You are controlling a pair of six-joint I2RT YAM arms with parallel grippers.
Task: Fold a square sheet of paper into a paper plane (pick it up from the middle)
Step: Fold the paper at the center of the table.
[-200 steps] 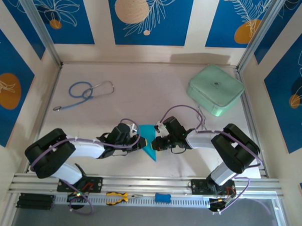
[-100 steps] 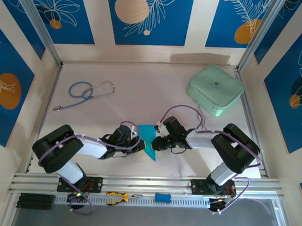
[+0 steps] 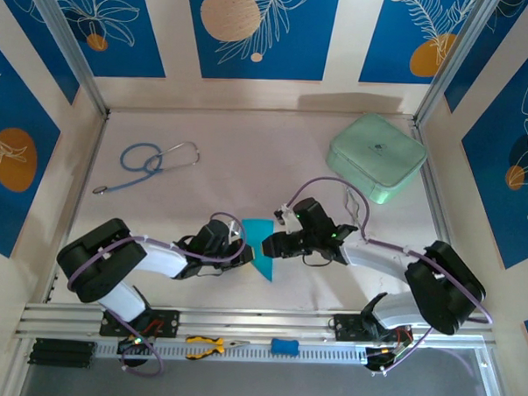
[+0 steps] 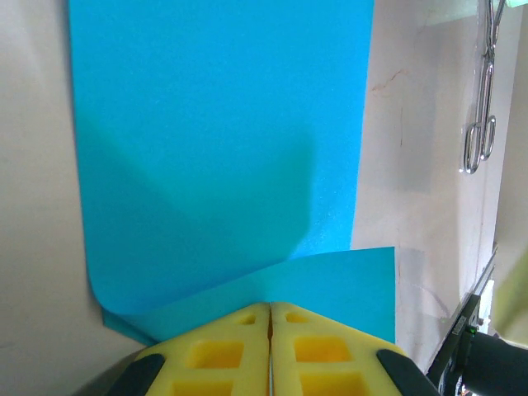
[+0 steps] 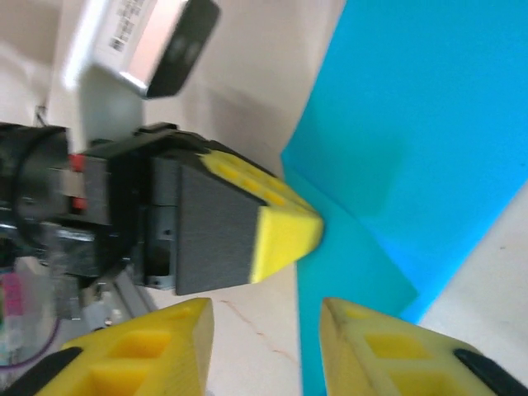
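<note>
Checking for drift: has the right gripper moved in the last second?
Yes, slightly: the right gripper has edged up, away from the table, and its jaws have opened.

Creased cyan-blue paper (image 3: 259,230) on table (image 3: 248,171) near front middle, pointed near end, left flap lifted.

The square sheet of paper (image 3: 261,233) lies on the table (image 3: 248,162) near the front middle, between the left gripper (image 3: 250,248) on its left and the right gripper (image 3: 267,247) on its right (both at its edges). The stethoscope (image 3: 152,161) lies behind on the left, and the case (image 3: 376,157) behind on the right.
</note>
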